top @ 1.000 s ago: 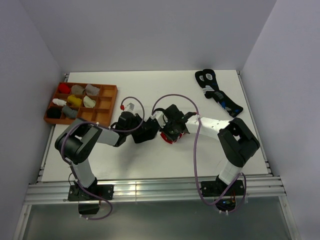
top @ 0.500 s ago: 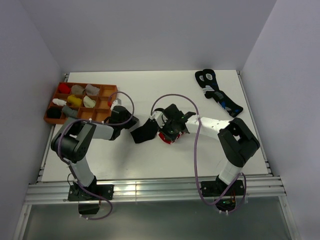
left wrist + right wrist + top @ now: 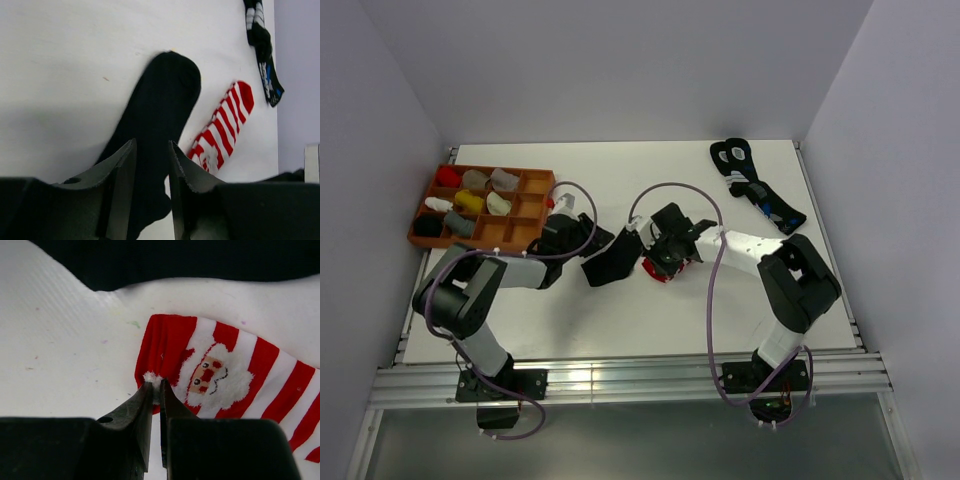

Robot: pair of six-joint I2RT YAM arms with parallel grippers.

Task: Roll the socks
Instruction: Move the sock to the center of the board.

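Only the right wrist view shows the Santa face on the striped sock [image 3: 235, 365] and its cuff corner pinched between the closed right fingers [image 3: 136, 412]. From above, that wrist hides most of it. Both arms stretch low toward the middle of the table [image 3: 620, 310]. The left fingers [image 3: 122, 175] stand slightly apart over the black sock [image 3: 162, 100], which lies diagonally beside the striped one, toes toward upper right.

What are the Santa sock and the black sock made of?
The striped sock looks like soft knitted fabric; Santa's beard and pom-pom stand out as fluffy yarn. The black sock seems matte cloth too, lying limp and flat, but its weave is too dark to see.
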